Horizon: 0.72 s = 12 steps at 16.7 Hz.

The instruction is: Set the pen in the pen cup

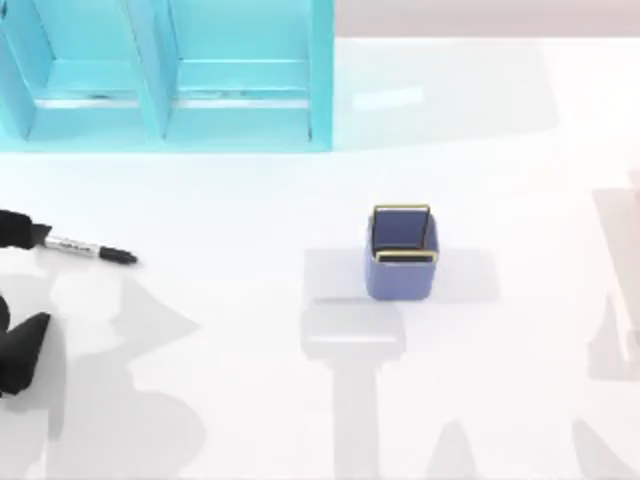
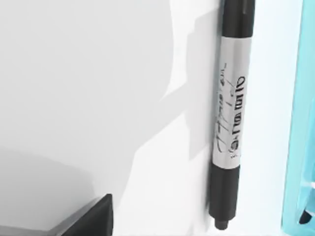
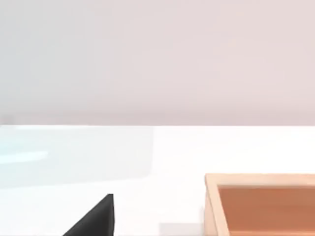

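Pen (image 1: pixel 88 249) flat at table's left, tip toward pen cup (image 1: pixel 402 254); left tool (image 1: pixel 12 290) state unclear.

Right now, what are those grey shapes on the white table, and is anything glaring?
Top view: soft grey shadows lie on the table, one beside the pen cup; no harsh glare. Left wrist view: the pen casts a shadow alongside itself, its label sharp. Right wrist view: evenly lit, pale.

Glossy plastic pen (image 2: pixel 231 118); smooth pen cup (image 1: pixel 402 270), metallic gold rim.
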{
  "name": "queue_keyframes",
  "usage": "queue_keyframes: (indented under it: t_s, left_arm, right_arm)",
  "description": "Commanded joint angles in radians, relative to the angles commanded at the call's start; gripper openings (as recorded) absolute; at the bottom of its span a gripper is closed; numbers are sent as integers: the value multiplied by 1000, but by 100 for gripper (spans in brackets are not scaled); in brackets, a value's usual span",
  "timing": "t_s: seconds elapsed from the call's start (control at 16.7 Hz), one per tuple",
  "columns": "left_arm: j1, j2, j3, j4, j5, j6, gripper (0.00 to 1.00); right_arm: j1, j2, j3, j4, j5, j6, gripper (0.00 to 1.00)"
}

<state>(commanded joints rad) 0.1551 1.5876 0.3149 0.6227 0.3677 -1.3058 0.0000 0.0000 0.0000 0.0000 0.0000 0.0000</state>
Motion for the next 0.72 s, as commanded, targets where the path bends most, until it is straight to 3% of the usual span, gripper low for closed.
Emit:
queue_keyframes:
  t_s: [0.24, 0.72]
  left_arm:
    - [-19, 74, 46, 40, -16, -17, 100]
    - [-114, 476, 271, 228, -86, -71, 100]
  right_arm:
    - [0, 0, 0, 0, 0, 0, 100]
    - [0, 0, 0, 0, 0, 0, 100]
